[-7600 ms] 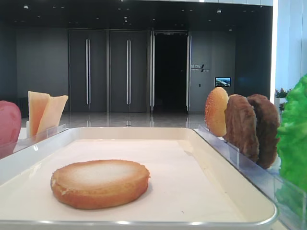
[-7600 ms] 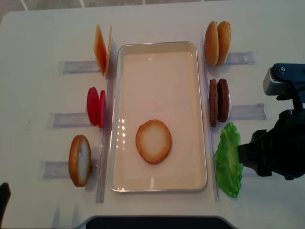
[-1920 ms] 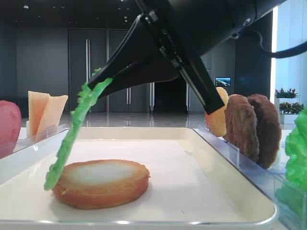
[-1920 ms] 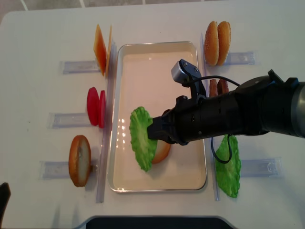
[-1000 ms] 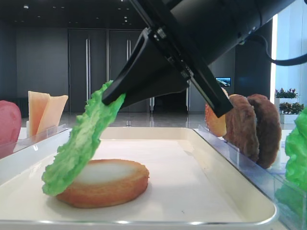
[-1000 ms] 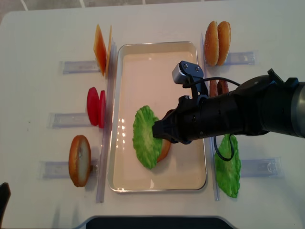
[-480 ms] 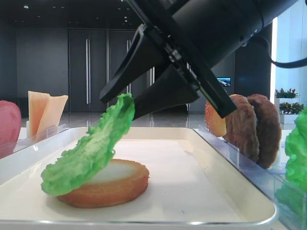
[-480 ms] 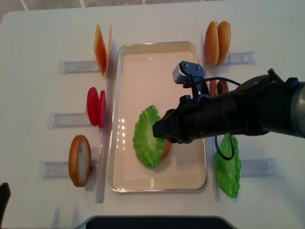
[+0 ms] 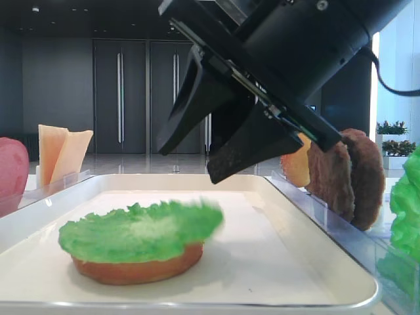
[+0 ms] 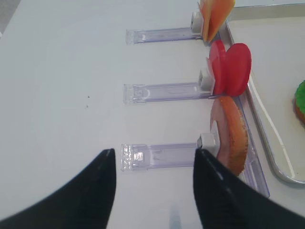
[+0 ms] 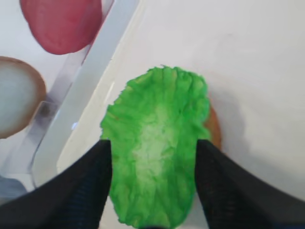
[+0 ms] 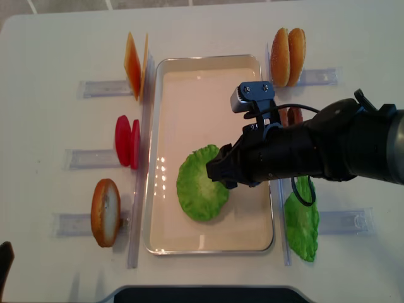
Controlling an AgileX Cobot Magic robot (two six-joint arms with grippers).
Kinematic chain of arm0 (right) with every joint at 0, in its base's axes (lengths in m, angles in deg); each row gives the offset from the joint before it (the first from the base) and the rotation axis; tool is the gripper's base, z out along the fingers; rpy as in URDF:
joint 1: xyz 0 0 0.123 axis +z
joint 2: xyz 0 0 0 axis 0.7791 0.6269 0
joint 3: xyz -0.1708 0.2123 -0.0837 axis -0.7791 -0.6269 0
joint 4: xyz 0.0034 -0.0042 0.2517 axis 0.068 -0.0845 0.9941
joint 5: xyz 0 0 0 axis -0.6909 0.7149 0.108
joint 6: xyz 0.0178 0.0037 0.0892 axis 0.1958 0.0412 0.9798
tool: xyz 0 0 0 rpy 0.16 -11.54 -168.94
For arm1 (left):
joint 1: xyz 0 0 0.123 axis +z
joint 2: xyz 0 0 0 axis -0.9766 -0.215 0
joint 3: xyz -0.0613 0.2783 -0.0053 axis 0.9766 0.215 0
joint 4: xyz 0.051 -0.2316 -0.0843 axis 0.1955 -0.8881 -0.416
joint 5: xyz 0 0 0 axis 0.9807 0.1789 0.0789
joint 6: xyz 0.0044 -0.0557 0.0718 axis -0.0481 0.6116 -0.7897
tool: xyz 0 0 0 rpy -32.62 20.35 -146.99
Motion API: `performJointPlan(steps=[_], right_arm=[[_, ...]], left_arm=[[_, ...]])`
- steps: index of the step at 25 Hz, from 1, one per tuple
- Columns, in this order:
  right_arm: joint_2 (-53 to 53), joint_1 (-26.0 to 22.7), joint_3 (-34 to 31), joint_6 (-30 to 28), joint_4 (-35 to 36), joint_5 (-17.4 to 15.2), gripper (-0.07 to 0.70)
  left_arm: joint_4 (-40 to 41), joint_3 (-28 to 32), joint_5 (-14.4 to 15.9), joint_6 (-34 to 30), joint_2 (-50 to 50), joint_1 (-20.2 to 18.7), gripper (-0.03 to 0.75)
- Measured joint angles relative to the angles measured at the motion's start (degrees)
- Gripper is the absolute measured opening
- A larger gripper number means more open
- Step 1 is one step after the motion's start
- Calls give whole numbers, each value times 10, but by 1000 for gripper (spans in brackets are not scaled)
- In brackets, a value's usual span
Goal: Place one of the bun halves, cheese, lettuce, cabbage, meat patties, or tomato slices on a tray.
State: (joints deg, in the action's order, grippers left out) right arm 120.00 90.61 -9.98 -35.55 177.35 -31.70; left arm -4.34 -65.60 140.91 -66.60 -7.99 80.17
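A ruffled green lettuce (image 9: 134, 230) leaf lies flat on the toasted bun half (image 9: 138, 269) in the cream tray (image 12: 202, 107). From above, the lettuce (image 12: 202, 184) covers nearly all of the bun. My right gripper (image 9: 190, 164) hangs just above it, open, its two dark fingers apart and nothing between them. In the right wrist view the right gripper (image 11: 152, 143) frames the lettuce (image 11: 157, 119), and a sliver of bun (image 11: 215, 130) shows at the right. My left gripper (image 10: 154, 152) is open over bare table beside a clear holder (image 10: 159, 156).
Left of the tray stand cheese (image 12: 134, 63), tomato slices (image 12: 127, 141) and a bun half (image 12: 105, 212) in clear holders. On the right are two bun halves (image 12: 288, 57), meat patties (image 9: 344, 174) partly behind my right arm, and another lettuce (image 12: 302, 221).
My right gripper has opened and let go of the lettuce. The leaf has dropped from a steep tilt to lie flat on the bun half. The left gripper is unchanged.
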Motion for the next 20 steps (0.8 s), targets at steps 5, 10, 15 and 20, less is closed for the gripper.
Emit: performJointPlan(steps=[5,10,15,20], right_arm=[[-46,55,0,0,-34,123,408],[-104,87,0,-13,-38,168,408],[-167,76,0,-16,-44,167,400],[-200,47,0,-18,-64,158,396]], left_arm=[[0,0,0,0,0,0,398],[0,0,0,1,0,0,398],[0,0,0,1,0,0,398],[0,0,0,1,0,0,398]])
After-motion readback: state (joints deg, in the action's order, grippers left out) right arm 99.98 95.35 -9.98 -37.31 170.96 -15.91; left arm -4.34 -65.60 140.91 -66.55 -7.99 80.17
